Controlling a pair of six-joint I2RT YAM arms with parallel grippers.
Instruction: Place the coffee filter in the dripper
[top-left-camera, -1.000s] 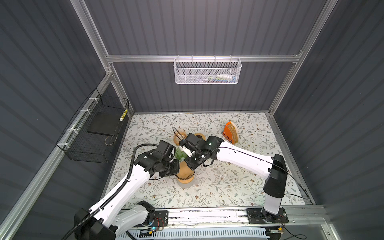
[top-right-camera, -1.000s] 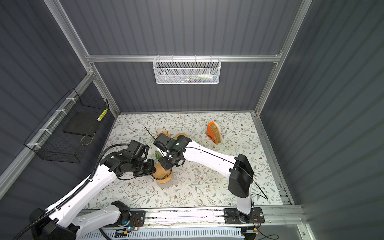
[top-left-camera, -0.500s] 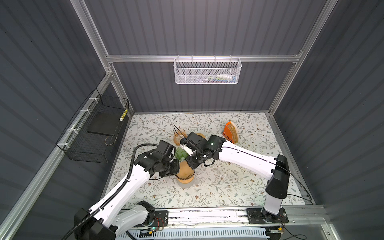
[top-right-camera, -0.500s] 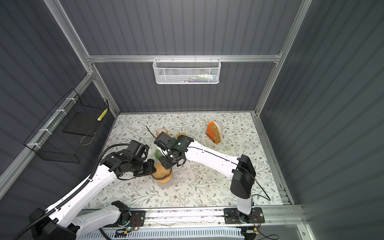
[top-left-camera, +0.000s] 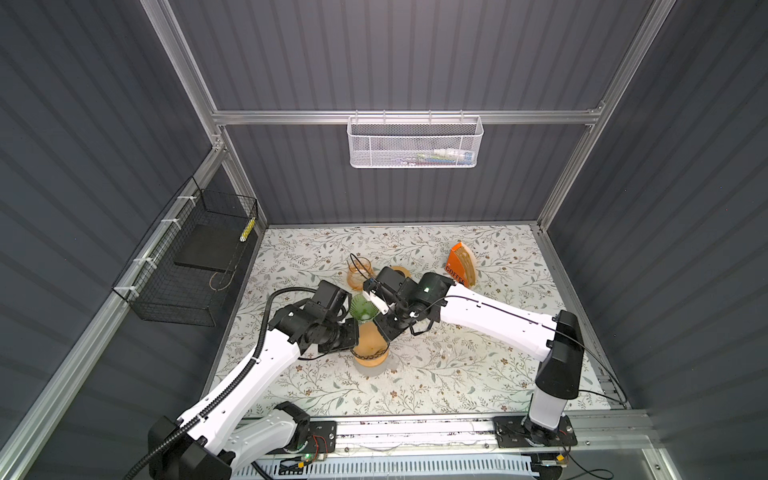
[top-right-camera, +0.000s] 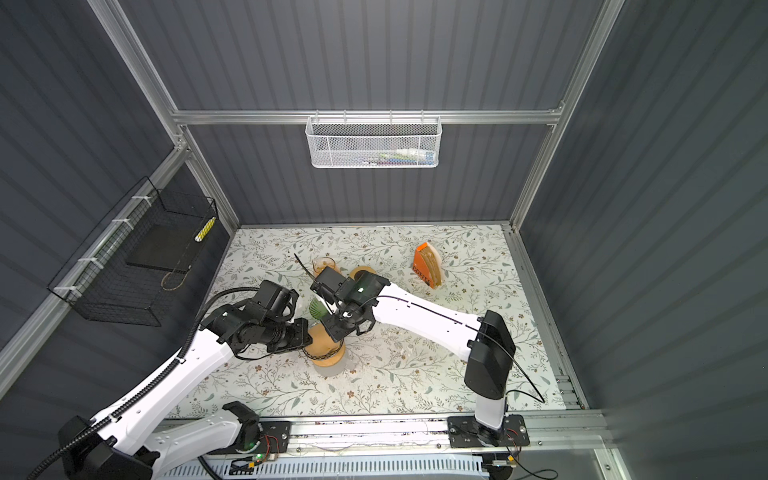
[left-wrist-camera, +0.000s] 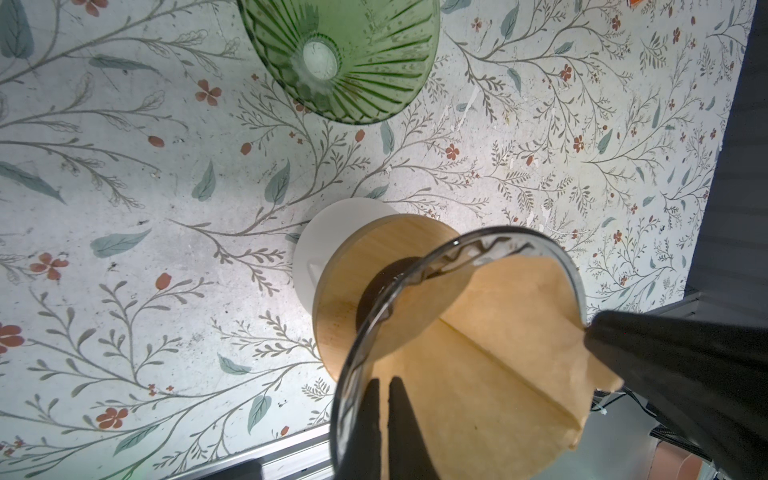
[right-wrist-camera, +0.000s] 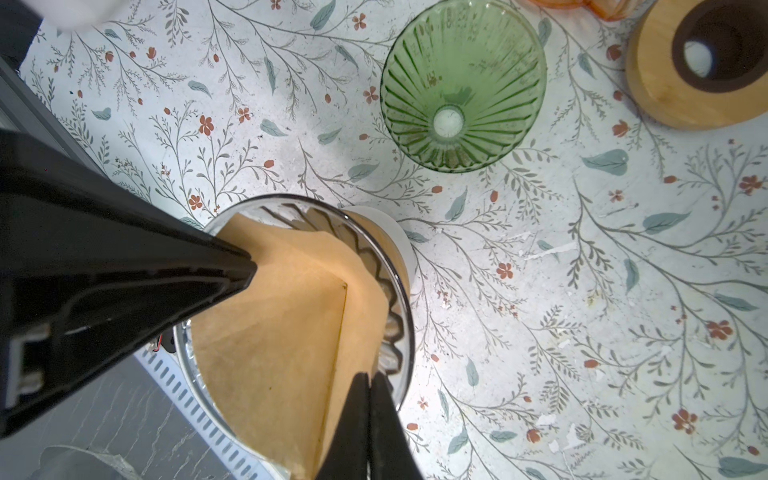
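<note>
A brown paper coffee filter (left-wrist-camera: 478, 374) (right-wrist-camera: 282, 332) sits open inside the clear glass dripper (left-wrist-camera: 419, 262) (right-wrist-camera: 395, 307), which stands on a wooden collar over a white base (left-wrist-camera: 324, 237). In both top views the dripper (top-left-camera: 369, 340) (top-right-camera: 322, 340) stands mid-table between the arms. My left gripper (left-wrist-camera: 384, 380) (top-left-camera: 353, 332) is shut on the filter's edge by the glass rim. Across the cone, my right gripper (right-wrist-camera: 368, 376) (top-left-camera: 384, 328) is shut on the filter's opposite edge.
A green ribbed glass dripper (right-wrist-camera: 463, 87) (top-left-camera: 362, 307) lies just behind the clear one. A wooden ring stand (right-wrist-camera: 702, 62) and an orange glass (top-left-camera: 359, 270) sit further back. An orange filter holder (top-left-camera: 461, 266) stands at the back right.
The right gripper's jaws have closed onto the filter's edge. Both arms have hardly moved.
</note>
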